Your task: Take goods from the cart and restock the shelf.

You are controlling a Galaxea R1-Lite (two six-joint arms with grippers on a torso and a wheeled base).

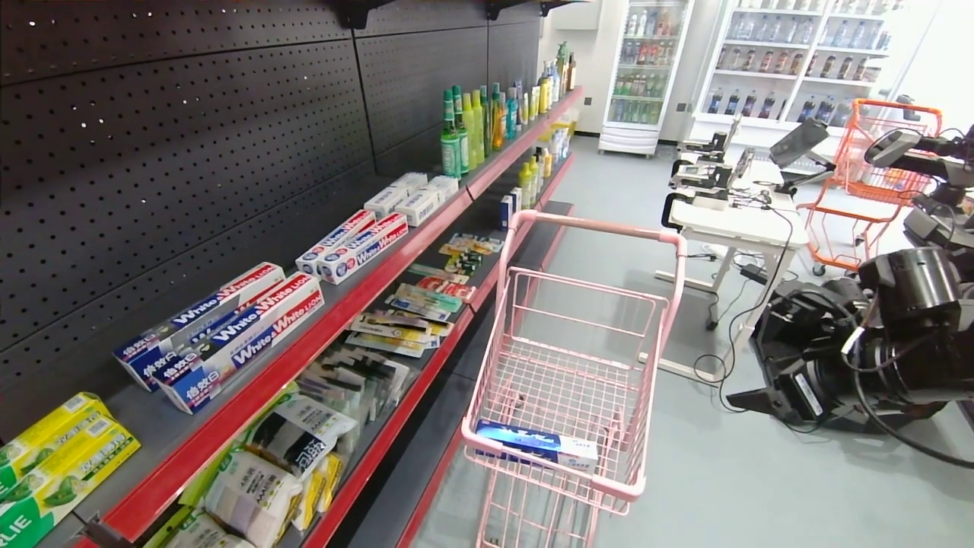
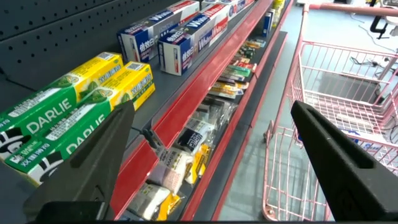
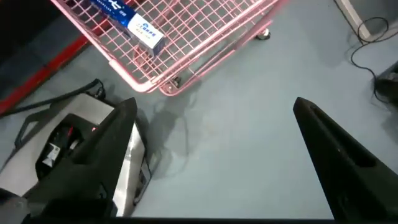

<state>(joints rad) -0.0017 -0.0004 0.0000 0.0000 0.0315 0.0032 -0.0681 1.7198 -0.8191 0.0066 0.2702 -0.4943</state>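
Lying flat at the near end of the pink cart (image 1: 590, 223), the blue-and-white box (image 1: 536, 445) sits left of the right gripper (image 3: 211, 130), well apart. That gripper hangs over the grey floor (image 3: 249, 93), fingers spread, holding nothing. The left gripper (image 2: 208, 134), likewise spread and empty, hovers beside the shelf (image 2: 186, 93) edge near yellow-green boxes (image 2: 74, 118).

Glass-door drinks fridge (image 1: 643, 72): upper middle of the head view, upright at the far wall, bottles on its racks.
White open rack of bottles (image 1: 791, 61): upper right, just beside the fridge.
Orange wire trolley (image 1: 867, 183): right side, below the rack, beyond the table.
White flat-topped table (image 1: 742, 224): right of centre, dark devices on top.
Black cables (image 1: 742, 320): trailing from the table down to the floor.
Smooth grey floor (image 1: 761, 472): lower right.
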